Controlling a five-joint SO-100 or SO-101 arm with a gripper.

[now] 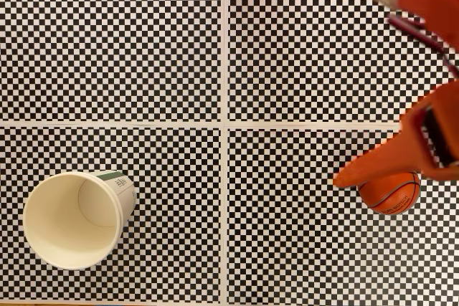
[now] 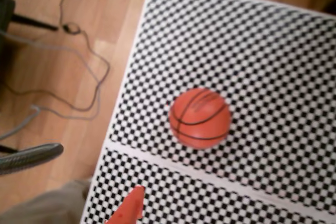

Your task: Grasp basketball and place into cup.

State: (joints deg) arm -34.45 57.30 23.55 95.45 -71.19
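We are at the reach-in step: the grasp is not yet made. In the fixed view the basketball point(image 1: 391, 193) rests on the checkerboard mat point(image 1: 287, 48) at about four o'clock of the picture, near the right edge, with the gripper point(image 1: 387, 166) coming in over it from one o'clock. One orange fingertip point(image 1: 351, 175) points toward nine o'clock, just above and to the left of the ball, and covers its upper edge. We cannot tell from either view how far the fingers stand apart, since we see only one tip clearly; nothing is clamped between them.

In the wrist view the basketball point(image 2: 200, 118) sits free near the left edge of the mat point(image 2: 273, 51), and a finger tip point(image 2: 128, 211) pokes in at seven o'clock, well apart from it.

The cup point(image 1: 72, 218) stands upright at eight o'clock in the fixed view, mouth open, well apart from the ball, across the white dividing line.

Next, we judge, the arm must lower so the fingers straddle the ball, close gently because it may roll, then lift and carry it toward eight o'clock over the cup's mouth.
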